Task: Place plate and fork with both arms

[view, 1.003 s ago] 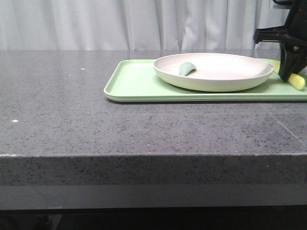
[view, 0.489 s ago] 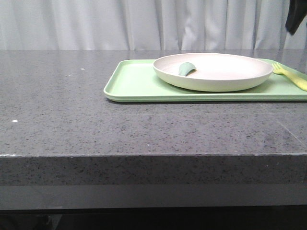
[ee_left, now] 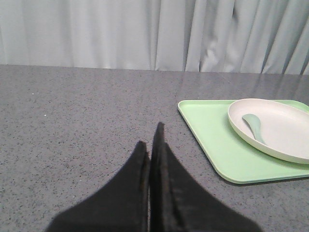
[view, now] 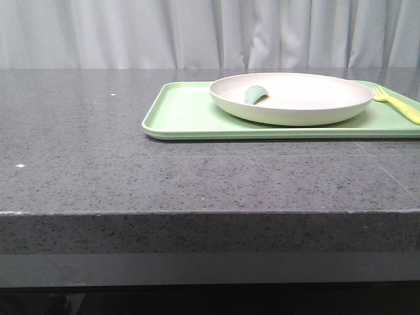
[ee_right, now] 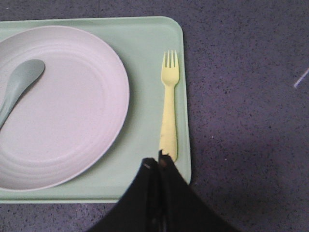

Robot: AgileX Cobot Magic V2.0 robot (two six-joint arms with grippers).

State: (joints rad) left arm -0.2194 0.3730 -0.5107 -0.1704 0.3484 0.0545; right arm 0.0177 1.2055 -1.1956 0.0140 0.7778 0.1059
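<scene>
While both arms are out of the front view, each wrist camera shows its own pincer with the black fingers pressed together and nothing between them. The left pincer [ee_left: 150,145] hangs over bare grey desk [view: 79,131], well apart from the light-green tray [view: 184,111]. The right pincer [ee_right: 157,164] hovers above the tray's edge, just beside the handle end of the fork [ee_right: 169,111], whose tip its fingertips partly hide; whether they touch cannot be told.

Taking the tray as the landmark: the plate [view: 308,105] sits on it, its rim reaching close to the tray's far edge. A small teal-green spoon [view: 254,94] lies inside the plate, toward the side away from the fork, its bowl resting on the plate's floor. The fork lies flat on the tray in the narrow strip between the plate and the tray's raised edge, just beside the plate but not touching it, running along that edge. Pale curtains [view: 197,33] hang behind the desk, beyond the tray.
</scene>
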